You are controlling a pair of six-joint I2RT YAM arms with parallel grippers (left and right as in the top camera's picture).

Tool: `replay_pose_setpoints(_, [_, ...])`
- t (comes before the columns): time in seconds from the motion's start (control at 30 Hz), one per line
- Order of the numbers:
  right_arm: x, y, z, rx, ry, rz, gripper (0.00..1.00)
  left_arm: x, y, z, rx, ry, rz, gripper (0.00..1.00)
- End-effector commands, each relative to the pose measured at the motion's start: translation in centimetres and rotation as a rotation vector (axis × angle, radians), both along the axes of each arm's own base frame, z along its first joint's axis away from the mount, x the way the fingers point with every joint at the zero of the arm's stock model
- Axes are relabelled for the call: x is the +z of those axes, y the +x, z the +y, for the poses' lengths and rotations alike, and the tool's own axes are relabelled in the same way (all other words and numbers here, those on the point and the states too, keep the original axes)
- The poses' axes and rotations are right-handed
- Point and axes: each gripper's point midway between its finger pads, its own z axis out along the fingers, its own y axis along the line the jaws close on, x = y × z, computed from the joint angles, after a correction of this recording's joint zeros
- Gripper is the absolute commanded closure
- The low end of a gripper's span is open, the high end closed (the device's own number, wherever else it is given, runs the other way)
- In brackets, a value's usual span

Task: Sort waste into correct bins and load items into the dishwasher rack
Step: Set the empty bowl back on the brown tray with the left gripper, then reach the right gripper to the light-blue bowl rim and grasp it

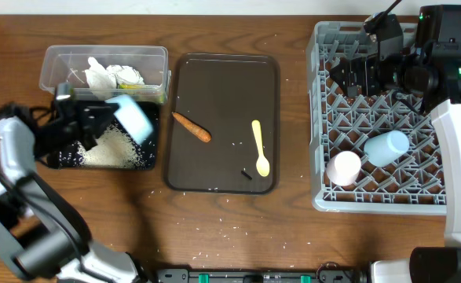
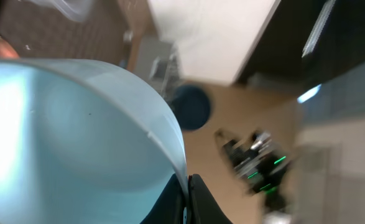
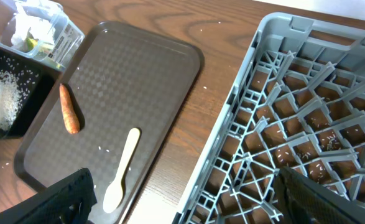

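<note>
Bowl (image 1: 134, 118), pale blue, smooth, tilted

1. The overhead view is bright and evenly lit from above; things on the wooden table (image 1: 238, 228) cast only soft, short shadows.
2. The brown tray (image 1: 222, 79) shows a dull sheen with no hard glare.
3. At the left of that frame, motion blur smears the small pale bowl (image 1: 133, 119) and the left arm; the rest is sharp.
4. The left wrist view is blurred in the background. The bowl washes out to white glare at the far left.
5. The right wrist view is crisp over the dishwasher rack (image 3: 306, 124). The right gripper (image 3: 183, 183) shows as dark, out-of-focus fingers (image 3: 64, 199) in the lower corners.
</note>
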Motion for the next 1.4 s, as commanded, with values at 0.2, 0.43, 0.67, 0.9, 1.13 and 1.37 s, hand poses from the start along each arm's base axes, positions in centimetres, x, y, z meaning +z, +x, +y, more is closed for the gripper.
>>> replay_pose_setpoints(0.2, [0.0, -0.1, 1.2, 0.019, 0.011, 0.005, 0.09, -3.6, -5.1, -8.4, -0.391, 0.739, 0.058, 0.94])
replay_pose_setpoints(0.43, [0.0, -0.2, 2.2, 0.044, 0.011, -0.002, 0.09, -8.0, -5.3, -13.0, -0.527, 1.039, 0.056, 0.94])
replay_pose_setpoints(0.67, [-0.1, -0.4, 2.2, 0.045, 0.010, 0.008, 0.09, -12.8, -5.6, -15.4, -0.540, 1.231, 0.127, 0.94])
replay_pose_setpoints(0.9, [-0.1, -0.5, 2.6, 0.054, 0.010, 0.009, 0.09, -16.1, -5.9, -17.2, -0.580, 1.254, 0.194, 0.92])
replay_pose_setpoints(1.13, [0.0, -0.2, 2.6, 0.009, 0.046, 0.026, 0.09, -13.0, -4.7, -16.9, -0.520, 1.229, 0.154, 0.60])
replay_pose_setpoints(1.37, [-1.6, 0.2, 7.2, 0.001, 0.124, 0.116, 0.09, -1.4, -1.6, -12.9, -0.227, 1.177, -0.012, 0.42])
